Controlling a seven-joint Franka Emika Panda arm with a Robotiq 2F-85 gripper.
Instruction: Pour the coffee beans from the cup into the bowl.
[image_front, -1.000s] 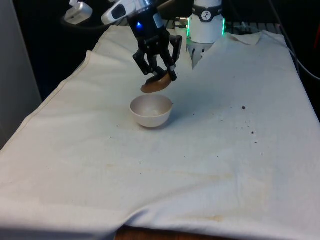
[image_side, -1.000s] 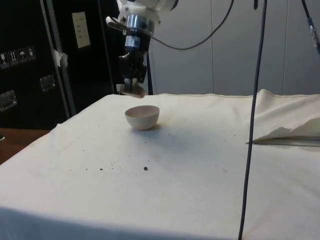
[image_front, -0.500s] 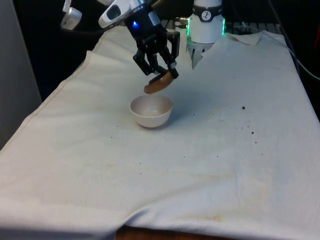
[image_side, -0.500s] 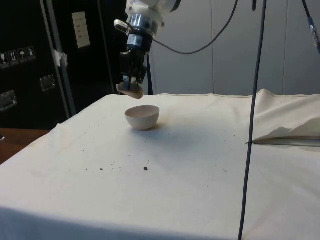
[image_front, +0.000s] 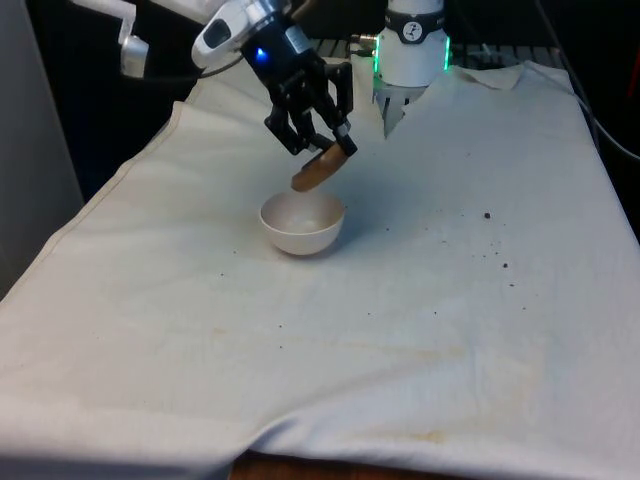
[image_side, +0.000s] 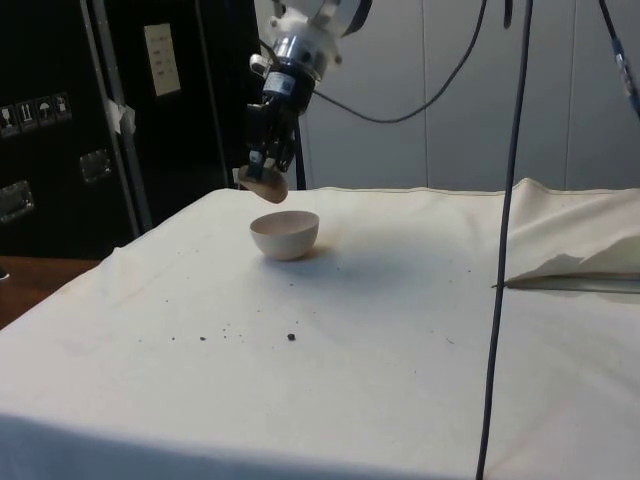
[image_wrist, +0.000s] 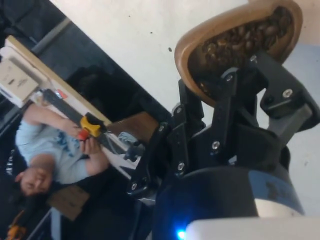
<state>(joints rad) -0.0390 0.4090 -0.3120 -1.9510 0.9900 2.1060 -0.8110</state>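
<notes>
My gripper (image_front: 328, 152) is shut on the rim of a small brown cup (image_front: 316, 171) and holds it tilted just above the white bowl (image_front: 302, 222). In the side view the cup (image_side: 264, 183) hangs over the bowl's (image_side: 285, 235) far rim, with the gripper (image_side: 262, 170) above it. The wrist view looks into the cup (image_wrist: 235, 42), which is full of coffee beans (image_wrist: 240, 40), and my black fingers (image_wrist: 224, 95) clamp its rim. The bowl's inside looks white, with no beans that I can make out.
A few stray dark beans (image_front: 487, 215) lie on the white cloth toward the front view's right. A black cable (image_side: 505, 230) hangs down in the side view. In the wrist view a person (image_wrist: 50, 160) in a light blue top sits beyond the table edge.
The wrist has rolled further, tipping the cup more steeply over the bowl. The gripper has otherwise stayed in place. The bowl has not moved.
</notes>
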